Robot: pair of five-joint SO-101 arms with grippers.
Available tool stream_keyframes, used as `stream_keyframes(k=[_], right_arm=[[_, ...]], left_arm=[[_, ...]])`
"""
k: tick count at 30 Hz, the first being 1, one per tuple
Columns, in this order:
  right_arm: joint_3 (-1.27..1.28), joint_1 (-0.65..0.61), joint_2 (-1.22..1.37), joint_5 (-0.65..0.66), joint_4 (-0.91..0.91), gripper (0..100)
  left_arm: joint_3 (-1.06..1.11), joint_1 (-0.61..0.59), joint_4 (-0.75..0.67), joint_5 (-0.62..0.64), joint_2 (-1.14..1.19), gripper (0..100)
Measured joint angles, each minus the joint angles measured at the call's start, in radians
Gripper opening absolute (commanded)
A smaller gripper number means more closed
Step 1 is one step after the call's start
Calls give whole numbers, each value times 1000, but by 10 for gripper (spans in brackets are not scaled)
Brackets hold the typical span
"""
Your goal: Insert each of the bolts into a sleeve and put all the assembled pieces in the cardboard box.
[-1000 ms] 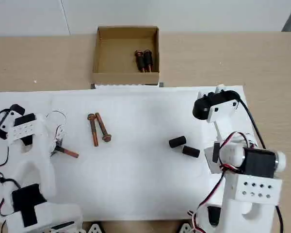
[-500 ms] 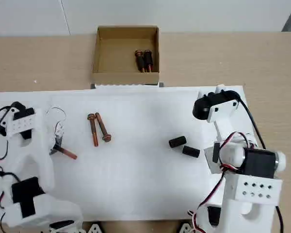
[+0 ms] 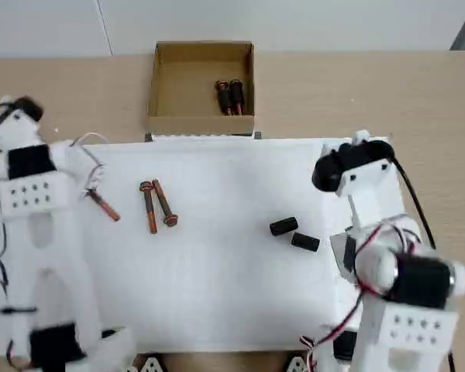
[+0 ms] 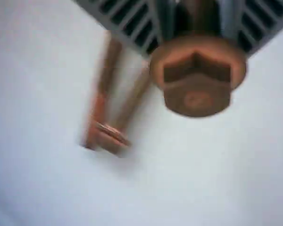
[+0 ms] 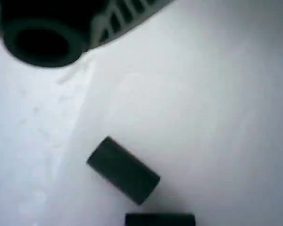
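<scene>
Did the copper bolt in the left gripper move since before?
Yes. The copper bolt in the left gripper went toward the brown cardboard box, now level with the two loose copper bolts.

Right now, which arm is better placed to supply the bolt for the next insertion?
Left. The left fingers are shut on a bolt, the right fingers hold a sleeve, and the loose bolts lie nearer the left arm.

It looks like a small robotics lab bench: a pale wooden table (image 3: 426,85) against a plain white wall (image 3: 310,23), a white sheet (image 3: 217,279) as work surface, a cardboard box (image 3: 186,89), and two white printed arms, left (image 3: 43,232) and right (image 3: 399,310), with exposed wires (image 3: 409,203).
</scene>
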Motion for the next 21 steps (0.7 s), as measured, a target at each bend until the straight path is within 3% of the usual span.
stream_keyframes(k=[10,16,21], right_arm=[[97,3,-304,41,6,7],[178,3,-439,51,-12,4],[336,68,-546,51,-143,4]], left_arm=[[150,269,-5,-77,-356,5],[361,339,-186,-77,-548,5],[571,384,-344,-106,-715,5]])
